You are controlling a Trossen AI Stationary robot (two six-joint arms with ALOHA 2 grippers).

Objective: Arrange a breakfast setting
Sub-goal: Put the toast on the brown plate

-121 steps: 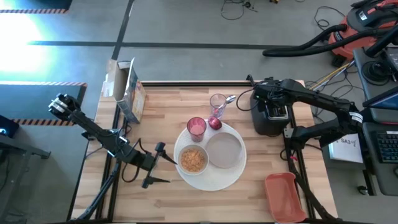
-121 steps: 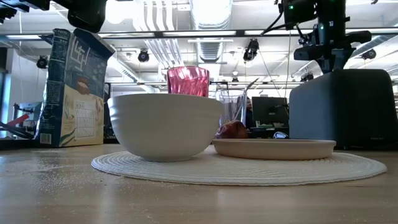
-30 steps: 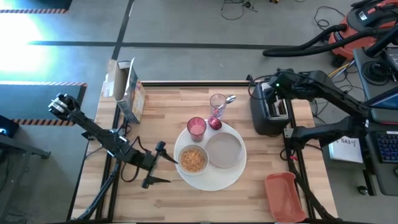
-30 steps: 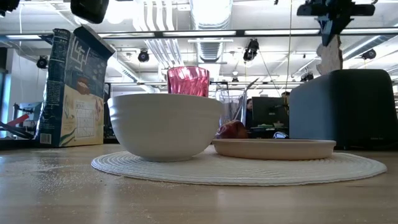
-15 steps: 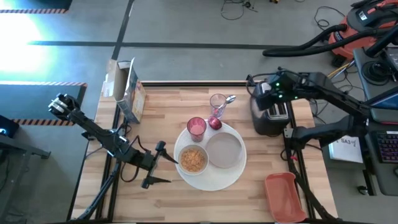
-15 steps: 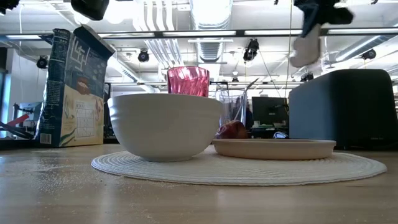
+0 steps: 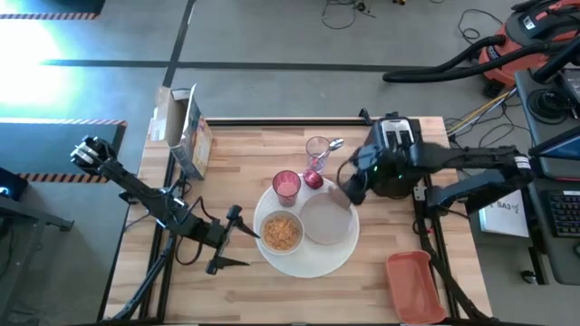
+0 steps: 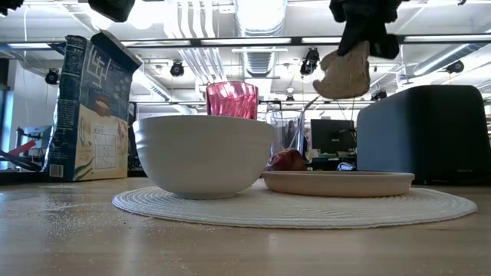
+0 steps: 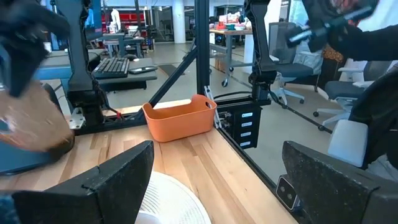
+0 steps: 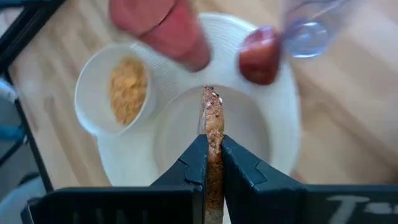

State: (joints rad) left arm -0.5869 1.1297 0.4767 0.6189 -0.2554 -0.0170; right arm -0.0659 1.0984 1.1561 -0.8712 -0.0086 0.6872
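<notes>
A white woven placemat (image 7: 313,265) lies mid-table. On it stand a white bowl (image 7: 282,233) holding cereal, a pale plate (image 7: 326,220), a pink cup (image 7: 286,186) and a red fruit (image 7: 313,179). A metal spoon (image 7: 333,145) stands in a clear glass (image 7: 317,150) behind them. My right gripper (image 7: 355,187) is shut on a toast slice (image 8: 343,75), above the plate's right far edge. My left gripper (image 7: 241,244) is open and empty, just left of the bowl. My right gripper pinches the toast slice between its two fingers (image 10: 239,165), at the slice's upper edge (image 10: 213,149). The fingers point down from above. The slice hangs below them, tilted, lifted clear above the plate (image 10: 249,124).
A black toaster (image 7: 396,158) stands at the far right. A cereal box (image 7: 186,136) stands at the far left. An orange tray (image 7: 412,285) lies at the near right corner. Crumbs lie on the wood near the left front.
My right gripper has carried the toast slice from above the toaster toward the table's left and near side, to over the plate. The slice has tipped from upright to tilted.
</notes>
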